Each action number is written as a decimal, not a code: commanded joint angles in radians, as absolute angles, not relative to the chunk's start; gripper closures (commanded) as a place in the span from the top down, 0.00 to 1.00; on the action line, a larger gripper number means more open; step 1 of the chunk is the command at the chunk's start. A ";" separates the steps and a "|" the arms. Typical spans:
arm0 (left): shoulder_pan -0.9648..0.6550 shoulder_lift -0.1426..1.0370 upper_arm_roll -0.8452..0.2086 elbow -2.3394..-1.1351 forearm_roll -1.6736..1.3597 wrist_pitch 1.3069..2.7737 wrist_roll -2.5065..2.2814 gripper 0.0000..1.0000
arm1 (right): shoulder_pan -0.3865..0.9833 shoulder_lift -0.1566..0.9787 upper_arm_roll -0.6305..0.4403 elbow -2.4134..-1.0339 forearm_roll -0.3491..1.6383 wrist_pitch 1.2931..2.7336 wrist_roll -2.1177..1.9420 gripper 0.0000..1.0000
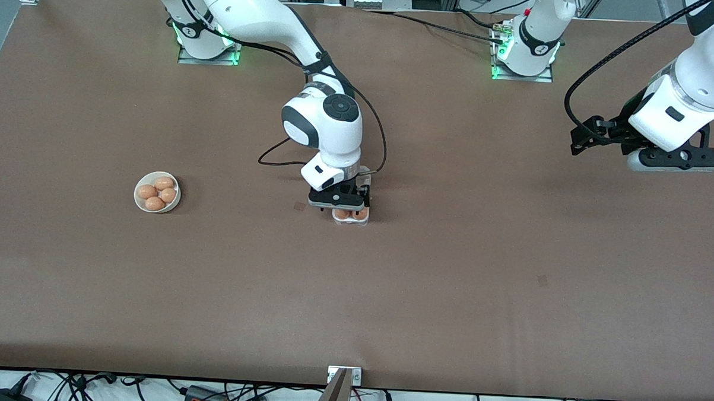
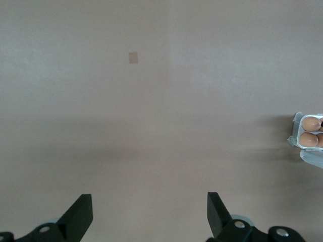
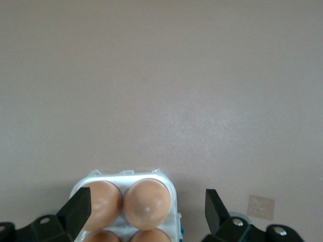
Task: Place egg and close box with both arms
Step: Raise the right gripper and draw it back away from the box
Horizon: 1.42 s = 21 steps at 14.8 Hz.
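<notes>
Right gripper (image 1: 340,204) frame centre, wide, empty, over box (image 1: 351,216) — cells look full. Left gripper (image 2: 149,212) wide, waits upper right. Next: close lid — needs both.

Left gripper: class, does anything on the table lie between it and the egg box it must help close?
Nothing visible does. The left gripper, open, hangs over bare table toward the left arm's end. Only brown tabletop separates it from the box. The open right gripper is directly over the box.

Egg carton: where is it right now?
Front view: the egg carton sits mid-table, directly under the right gripper, toward the left arm's end from the bowl of eggs.
</notes>
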State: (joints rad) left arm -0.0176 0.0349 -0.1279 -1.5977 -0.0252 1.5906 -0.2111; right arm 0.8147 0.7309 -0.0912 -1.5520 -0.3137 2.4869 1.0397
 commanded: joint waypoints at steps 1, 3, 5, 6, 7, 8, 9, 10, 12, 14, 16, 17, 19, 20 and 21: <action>-0.015 0.032 -0.129 -1.588 -0.040 1.574 -0.196 1.00 | 0.787 0.678 -0.095 -1.563 -0.322 2.462 1.042 1.00; -0.015 0.032 -0.129 -1.588 -0.040 1.574 -0.195 1.00 | 0.766 0.652 -0.095 -1.562 -0.321 2.415 1.040 1.00; -0.015 0.032 -0.129 -1.588 -0.040 1.574 -0.196 1.00 | 0.738 0.620 -0.092 -1.546 -0.316 2.338 1.031 1.00; -0.017 0.032 -0.129 -1.588 -0.040 1.574 -0.196 1.00 | 0.715 0.600 -0.086 -1.537 -0.311 2.286 1.007 1.00; -0.017 0.032 -0.129 -1.588 -0.040 1.574 -0.199 1.00 | 0.697 0.580 -0.086 -1.532 -0.307 2.242 0.953 1.00; -0.018 0.032 -0.129 -1.588 -0.040 1.574 -0.199 1.00 | 0.675 0.557 -0.084 -1.532 -0.296 2.194 0.881 1.00; -0.018 0.032 -0.129 -1.588 -0.040 1.574 -0.202 1.00 | 0.655 0.534 -0.084 -1.532 -0.251 2.147 0.811 1.00; -0.018 0.034 -0.129 -1.588 -0.040 1.574 -0.202 1.00 | 0.635 0.516 -0.087 -1.532 -0.182 2.105 0.732 1.00; -0.018 0.032 -0.129 -1.588 -0.040 1.572 -0.204 1.00 | 0.582 0.474 -0.094 -1.532 -0.079 2.031 0.590 1.00; -0.020 0.035 -0.129 -1.588 -0.040 1.559 -0.204 1.00 | 0.513 0.439 -0.094 -1.532 -0.049 1.953 0.481 1.00; -0.020 0.041 -0.130 -1.588 -0.040 1.545 -0.204 1.00 | 0.453 0.396 -0.094 -1.532 -0.046 1.847 0.327 1.00; -0.021 0.041 -0.130 -1.588 -0.041 1.543 -0.204 1.00 | 0.425 0.371 -0.094 -1.532 -0.046 1.800 0.268 1.00; -0.021 0.041 -0.130 -1.588 -0.041 1.543 -0.204 1.00 | 0.361 0.333 -0.095 -1.534 -0.046 1.738 0.194 1.00; -0.021 0.041 -0.130 -1.588 -0.040 1.543 -0.204 1.00 | 0.323 0.318 -0.095 -1.534 -0.046 1.708 0.137 1.00; -0.021 0.043 -0.130 -1.588 -0.041 1.543 -0.201 1.00 | 0.295 0.296 -0.095 -1.534 -0.043 1.688 0.083 1.00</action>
State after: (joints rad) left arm -0.0196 0.0389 -0.1314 -1.5981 -0.0253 1.5581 -0.2111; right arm 0.3573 0.3454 -0.1112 -1.5213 -0.0650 1.7348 0.1827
